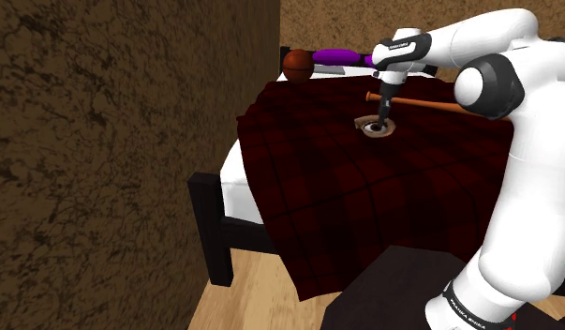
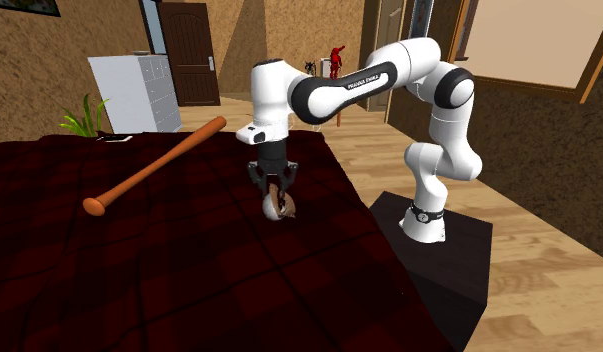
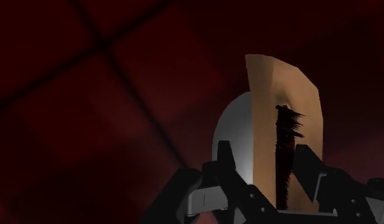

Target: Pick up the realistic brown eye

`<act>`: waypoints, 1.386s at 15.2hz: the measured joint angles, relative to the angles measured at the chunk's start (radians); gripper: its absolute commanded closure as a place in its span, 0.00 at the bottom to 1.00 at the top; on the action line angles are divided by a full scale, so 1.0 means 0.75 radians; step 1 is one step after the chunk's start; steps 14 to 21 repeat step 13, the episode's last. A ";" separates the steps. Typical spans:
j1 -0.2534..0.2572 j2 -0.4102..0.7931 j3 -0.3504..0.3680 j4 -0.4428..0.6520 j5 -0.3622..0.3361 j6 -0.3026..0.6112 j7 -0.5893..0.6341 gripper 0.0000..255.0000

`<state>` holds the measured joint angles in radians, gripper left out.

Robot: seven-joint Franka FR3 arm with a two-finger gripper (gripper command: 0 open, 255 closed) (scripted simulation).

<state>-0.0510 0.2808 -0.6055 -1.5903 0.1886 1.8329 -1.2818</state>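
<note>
The eye is a white ball with a tan eyelid and dark lashes, lying on the dark red plaid blanket near the bed's edge. My black gripper points straight down right over it, fingers apart on either side of its top. In the wrist view the eye stands between my two fingers, close to both, and the gripper is open around it. From the shoulder view, the gripper hangs above the eye partway along the bed.
A wooden baseball bat lies on the blanket just beyond the eye. A basketball and a purple object sit at the bed's far end. A brown wall runs along the black bed frame. My stand is beside the bed.
</note>
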 measured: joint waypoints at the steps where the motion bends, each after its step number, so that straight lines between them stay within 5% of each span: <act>1: 0.000 -0.002 0.000 0.015 -0.001 -0.017 0.002 1.00; 13: -0.027 0.018 -0.006 0.242 0.004 -0.232 0.010 1.00; 21: -0.027 0.018 -0.006 0.242 0.004 -0.232 0.010 1.00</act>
